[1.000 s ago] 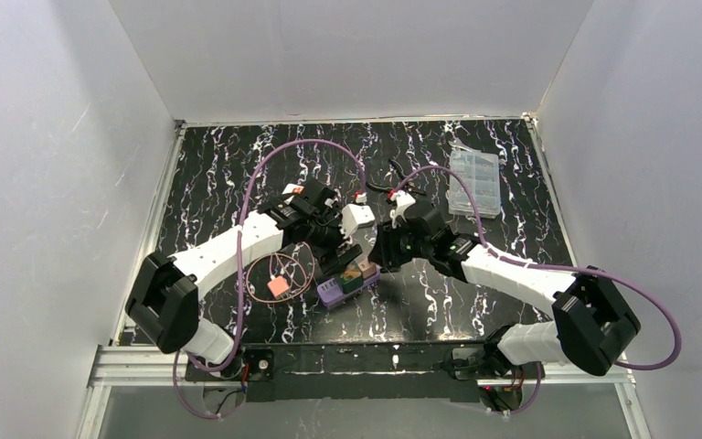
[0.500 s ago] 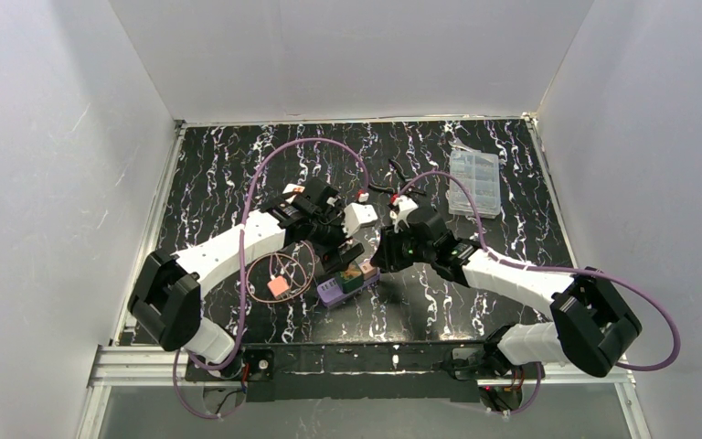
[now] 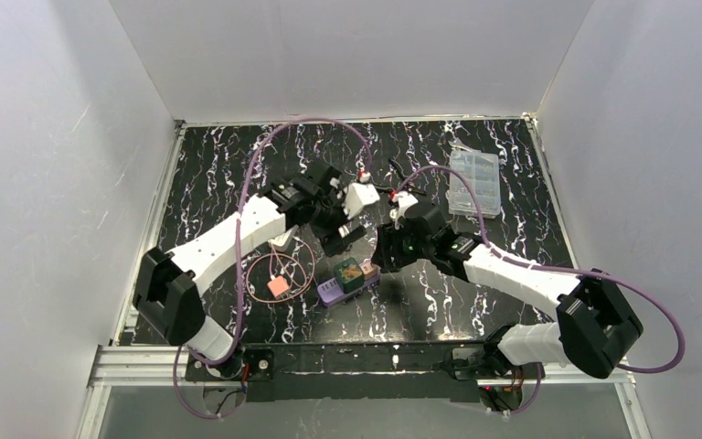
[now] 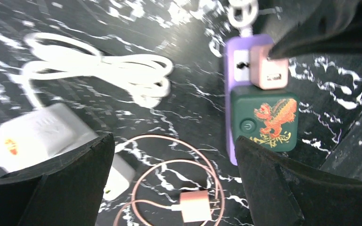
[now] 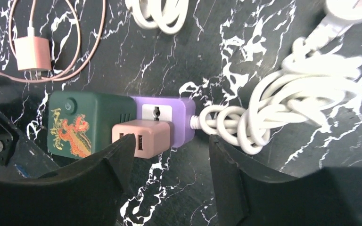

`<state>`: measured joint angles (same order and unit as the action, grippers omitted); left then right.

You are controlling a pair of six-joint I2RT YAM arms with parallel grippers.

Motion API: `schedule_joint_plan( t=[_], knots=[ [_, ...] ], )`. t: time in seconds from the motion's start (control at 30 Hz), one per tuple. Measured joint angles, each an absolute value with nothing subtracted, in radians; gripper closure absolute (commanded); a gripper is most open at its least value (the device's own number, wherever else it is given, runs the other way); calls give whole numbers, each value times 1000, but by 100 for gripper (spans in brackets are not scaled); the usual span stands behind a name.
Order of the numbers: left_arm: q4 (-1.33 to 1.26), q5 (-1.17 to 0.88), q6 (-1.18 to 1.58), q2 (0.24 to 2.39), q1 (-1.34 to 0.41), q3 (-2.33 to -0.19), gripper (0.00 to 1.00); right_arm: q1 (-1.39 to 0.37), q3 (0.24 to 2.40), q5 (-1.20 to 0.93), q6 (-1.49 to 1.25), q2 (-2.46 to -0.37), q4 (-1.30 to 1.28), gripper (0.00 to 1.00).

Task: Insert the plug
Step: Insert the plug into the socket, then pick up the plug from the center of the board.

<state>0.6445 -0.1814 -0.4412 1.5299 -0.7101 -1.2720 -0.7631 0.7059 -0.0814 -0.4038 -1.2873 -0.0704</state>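
Observation:
A pink cube plug (image 5: 141, 136) sits seated in the purple power strip (image 5: 179, 117), beside a green adapter (image 5: 89, 127) with an orange dragon. My right gripper (image 5: 172, 183) stands open just beside the strip, its left finger (image 5: 99, 188) at the pink plug's lower edge and only tabletop between the fingers. My left gripper (image 4: 174, 188) is wide open above the table, away from the strip (image 4: 235, 94), holding nothing. From the top view, the strip (image 3: 347, 277) lies in front of the left gripper (image 3: 343, 236) and front-left of the right gripper (image 3: 377, 259).
A loose pink charger (image 4: 195, 206) with its coiled pink cable lies under the left gripper. A white cable coil (image 4: 122, 75) and a white adapter (image 4: 37, 136) lie to its left. The strip's white cord bundle (image 5: 273, 113) lies beside it. A clear plastic box (image 3: 473, 180) stands back right.
The left gripper has drawn back from the power strip toward the rear and opened a little wider. The right gripper's jaws have spread apart near the pink plug.

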Motion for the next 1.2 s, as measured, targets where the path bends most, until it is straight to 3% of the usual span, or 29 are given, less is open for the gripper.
schedule_joint_plan(
  t=[0.2,0.43,0.6,0.8,0.97,1.2],
  knots=[
    [735,-121,-417,1427,-626,-1457,2,-763,846,-38,-374,-1286,-157,25],
    [839,-117,-357,1284,-296,-1521,2,-910,1125,74,-300,-1332,-249,24],
    [903,-165,-311,1303,-102,-1514,2,-1167,1351,81,-221,-1496,-309,25],
    [942,-211,-261,1315,70,-1484,2,-1341,1661,37,-138,-1806,-383,24],
    [947,-218,-245,1315,138,-1481,2,-1383,1832,2,-91,-2047,-466,25],
    [947,-234,-225,1326,212,-1481,2,-1361,1854,78,-77,-2226,-543,23]
  ],
)
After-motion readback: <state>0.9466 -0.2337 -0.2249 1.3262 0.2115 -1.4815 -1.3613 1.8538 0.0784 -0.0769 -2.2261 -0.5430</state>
